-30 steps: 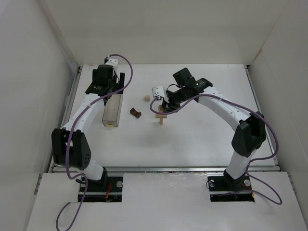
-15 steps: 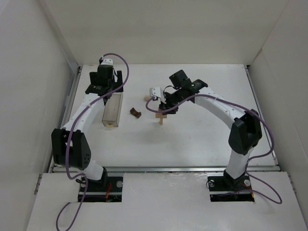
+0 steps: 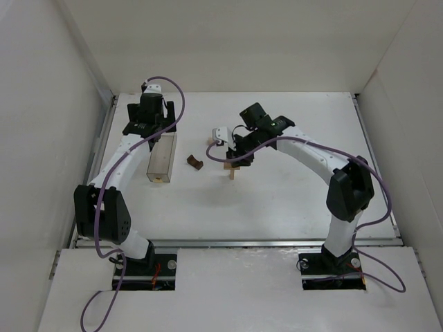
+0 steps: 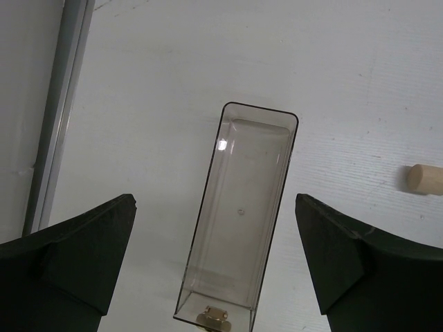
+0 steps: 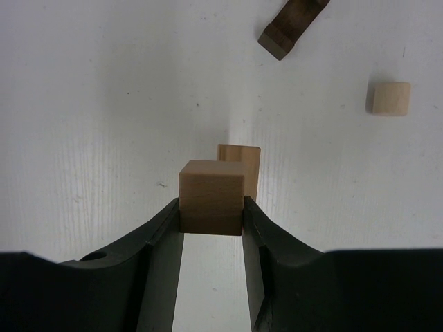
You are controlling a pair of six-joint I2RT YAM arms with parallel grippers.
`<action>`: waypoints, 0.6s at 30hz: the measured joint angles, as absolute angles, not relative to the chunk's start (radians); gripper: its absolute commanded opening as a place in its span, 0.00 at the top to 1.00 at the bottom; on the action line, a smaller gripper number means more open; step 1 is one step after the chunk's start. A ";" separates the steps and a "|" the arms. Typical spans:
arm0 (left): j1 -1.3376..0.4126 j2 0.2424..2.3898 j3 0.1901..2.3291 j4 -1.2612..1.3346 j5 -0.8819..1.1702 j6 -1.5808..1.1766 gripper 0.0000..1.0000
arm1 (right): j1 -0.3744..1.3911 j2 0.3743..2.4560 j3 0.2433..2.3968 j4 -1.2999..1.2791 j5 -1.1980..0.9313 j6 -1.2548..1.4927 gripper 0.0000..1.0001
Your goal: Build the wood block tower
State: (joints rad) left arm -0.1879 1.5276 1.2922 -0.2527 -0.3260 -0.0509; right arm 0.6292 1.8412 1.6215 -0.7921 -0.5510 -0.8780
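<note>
The wood block tower (image 3: 232,169) stands near the middle of the table (image 3: 291,200), so far a pale post (image 5: 239,160) set upright with a pale crosspiece (image 5: 211,197) at its top. The right gripper (image 5: 211,207) is clenched on another wood block, pinching its two side faces so that the underside is free to seat flat on the crosspiece. Whether it already rests there or hangs just above I cannot tell. The dark brown arch block (image 5: 291,24) lies loose just to the tower's left, with a short pale dowel (image 5: 389,98) near it. Both sit apart from the stack, likely waiting their turn. Well to the left lies the clear plastic box (image 4: 239,221), with a small pale piece (image 4: 211,317) at its near end. The left gripper (image 4: 214,207) hovers over it with jaws released wide, grasping nothing, out of the right arm's way
</note>
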 measured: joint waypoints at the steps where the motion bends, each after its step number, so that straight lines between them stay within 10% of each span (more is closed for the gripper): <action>1: -0.188 1.528 1.292 -0.253 -0.326 -0.051 0.00 | 0.632 1.841 1.621 -0.791 -0.550 -0.874 1.00; 18: -0.188 1.528 1.288 -0.252 -0.327 -0.051 0.00 | 0.637 1.861 1.587 -0.770 -0.485 -0.855 1.00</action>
State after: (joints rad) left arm -0.1879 1.5276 1.2884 -0.2516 -0.3271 -0.0509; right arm 0.6369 1.8614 1.5871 -0.7700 -0.4850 -0.8555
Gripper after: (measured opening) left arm 0.997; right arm 0.415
